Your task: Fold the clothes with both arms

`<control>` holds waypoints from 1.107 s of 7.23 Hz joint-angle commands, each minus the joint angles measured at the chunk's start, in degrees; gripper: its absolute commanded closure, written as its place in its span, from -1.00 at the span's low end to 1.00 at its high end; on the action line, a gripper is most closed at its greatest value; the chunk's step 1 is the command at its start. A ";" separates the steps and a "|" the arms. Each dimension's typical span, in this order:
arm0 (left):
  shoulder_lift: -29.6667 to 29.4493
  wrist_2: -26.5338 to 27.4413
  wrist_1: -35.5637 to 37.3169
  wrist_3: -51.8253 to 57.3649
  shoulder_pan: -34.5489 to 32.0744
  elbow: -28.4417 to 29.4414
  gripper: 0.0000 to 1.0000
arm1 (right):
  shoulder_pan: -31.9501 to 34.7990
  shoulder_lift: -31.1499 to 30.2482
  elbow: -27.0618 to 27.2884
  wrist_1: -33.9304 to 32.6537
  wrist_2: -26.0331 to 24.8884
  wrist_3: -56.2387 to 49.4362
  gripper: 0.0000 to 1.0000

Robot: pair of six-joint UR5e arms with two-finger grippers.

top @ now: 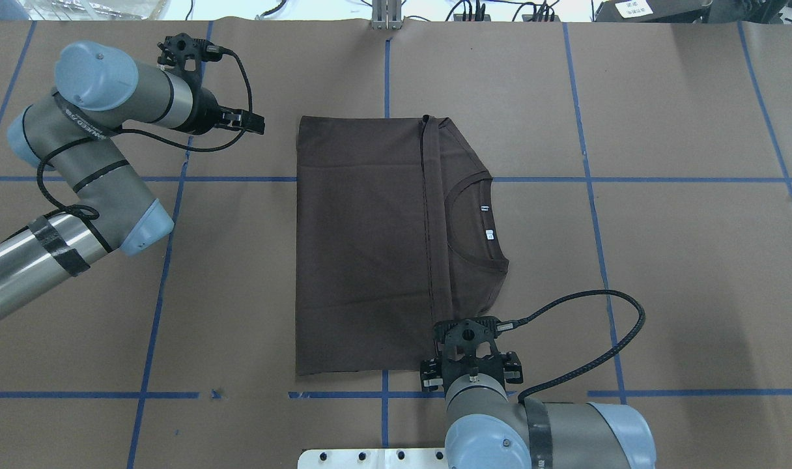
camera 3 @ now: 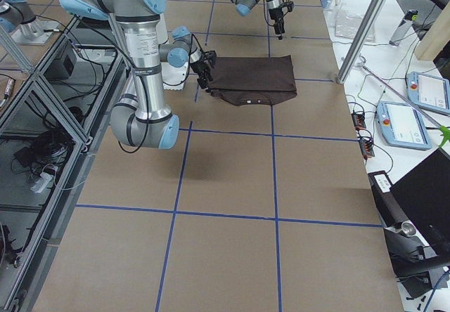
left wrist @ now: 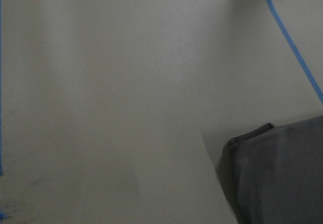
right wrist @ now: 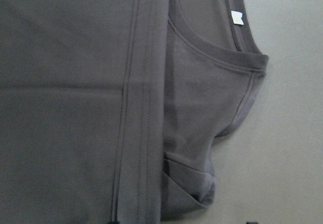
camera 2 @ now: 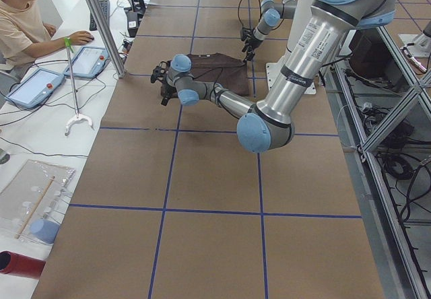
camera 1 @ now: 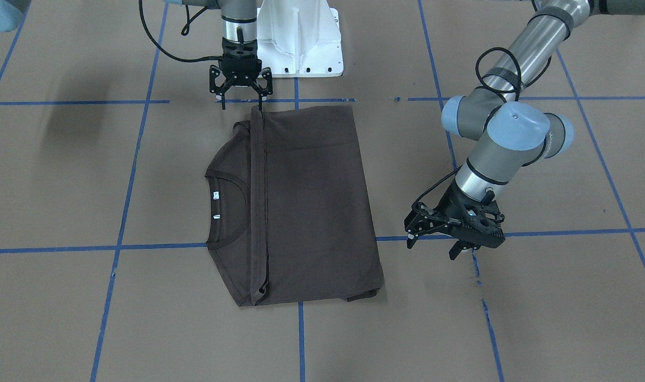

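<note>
Dark brown T-shirt [camera 1: 312,201] lies folded flat mid-table [camera 1: 62,185], collar exposed. Right gripper [camera 1: 242,101]: jaws spread wide, holding nothing, one fingertip at the shirt's hem corner, contact unclear. Left gripper [camera 1: 432,249]: jaws wide, holding nothing, beside the shirt and apart from it.

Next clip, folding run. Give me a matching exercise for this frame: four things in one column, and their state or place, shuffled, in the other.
Column one:
1. T-shirt
2. left gripper
3. right gripper
4. neck tags

Column two:
A. fingers open, over bare table, off the cloth
B. dark brown, folded, lying flat
C. small and white
D. fingers open, at the shirt's edge nearest the white base

Pairs: 1-B, 2-A, 3-D, 4-C
</note>
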 commanded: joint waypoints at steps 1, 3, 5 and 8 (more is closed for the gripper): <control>0.26 0.09 0.00 -0.01 0.01 -0.14 -1.00 | -0.82 0.92 -0.89 0.10 -0.20 -1.26 -0.43; 0.26 0.09 0.00 -0.01 0.01 -0.14 -1.00 | -0.82 0.83 -1.67 1.76 -0.20 -1.26 -0.16; 0.35 0.18 0.00 -0.01 0.01 -0.14 -1.00 | -1.00 0.92 -2.29 4.57 -0.20 -1.17 1.00; 1.14 0.18 -0.09 0.08 0.01 -0.31 -1.00 | -0.39 1.18 -2.29 4.58 -0.55 -1.26 1.00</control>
